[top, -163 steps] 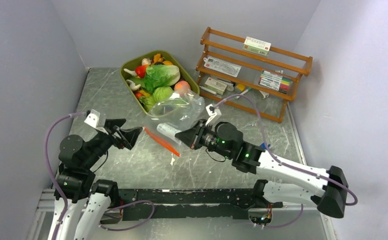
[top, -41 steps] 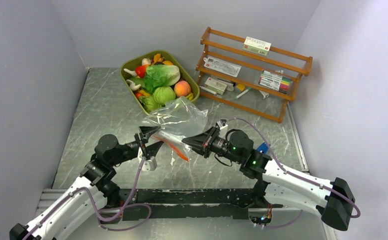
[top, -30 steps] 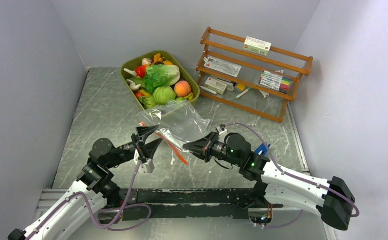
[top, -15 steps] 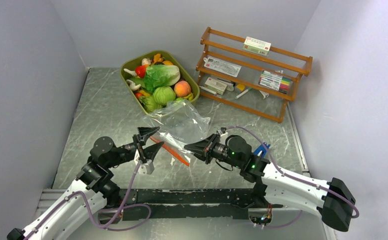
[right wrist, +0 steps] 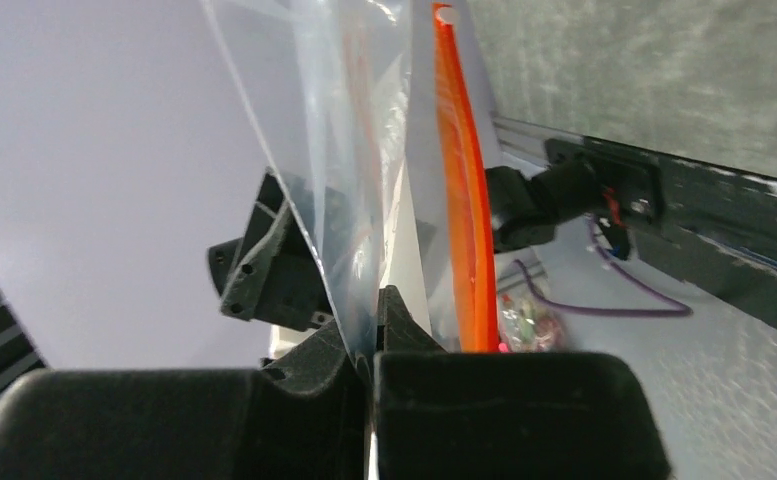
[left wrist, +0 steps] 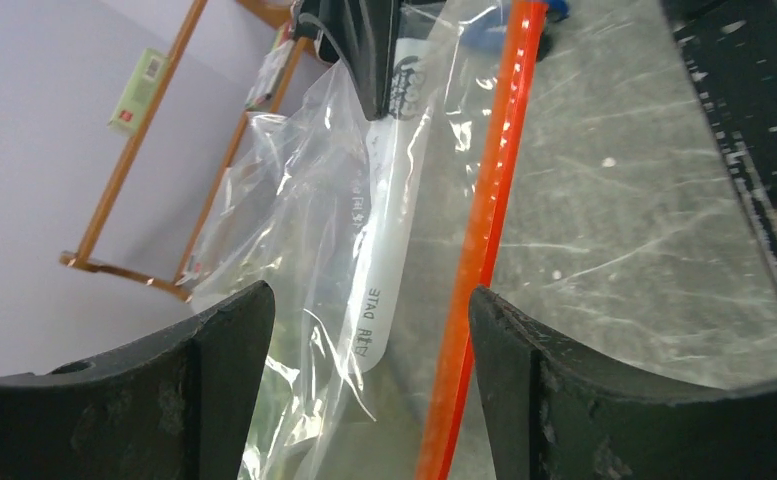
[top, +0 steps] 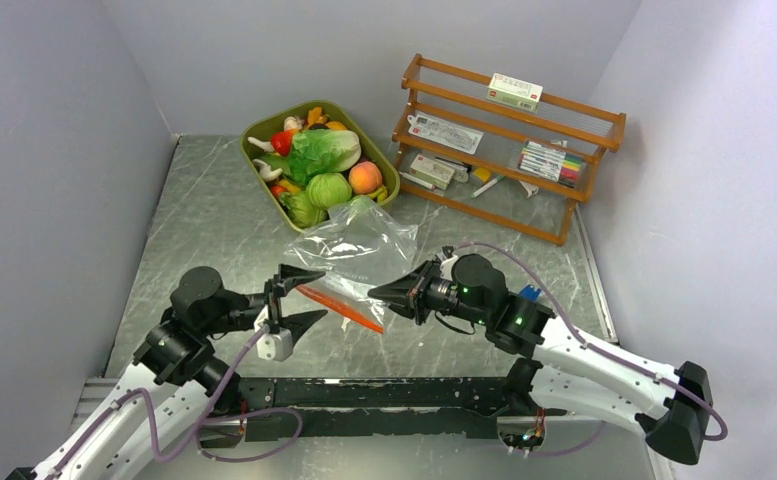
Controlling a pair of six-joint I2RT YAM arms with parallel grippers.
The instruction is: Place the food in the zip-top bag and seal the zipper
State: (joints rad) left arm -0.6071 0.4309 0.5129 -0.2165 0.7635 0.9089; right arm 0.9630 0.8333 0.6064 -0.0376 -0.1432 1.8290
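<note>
The clear zip-top bag point(top: 359, 250) hangs crumpled above mid-table, its orange-red zipper point(top: 339, 308) pointing toward the near edge. My right gripper point(top: 379, 293) is shut on the bag's clear film beside the zipper; the right wrist view shows the film point(right wrist: 364, 180) pinched between the jaws and the zipper point(right wrist: 461, 200) running just right of them. My left gripper point(top: 302, 296) is open and empty, just left of the zipper; in the left wrist view the bag's white label point(left wrist: 389, 240) and zipper point(left wrist: 484, 230) lie between its fingers. The food point(top: 329, 160) sits in the olive-green tub point(top: 256, 128).
A wooden rack point(top: 509, 140) with boxes, markers and small packets stands at the back right. A blue object point(top: 530, 293) shows behind my right arm. Grey walls close in left, back and right. The black base rail point(top: 384, 395) runs along the near edge.
My left gripper moved toward the near edge and the middle and stays open. The bag's mouth was pulled a little nearer by my right gripper, which stays shut on the film.
</note>
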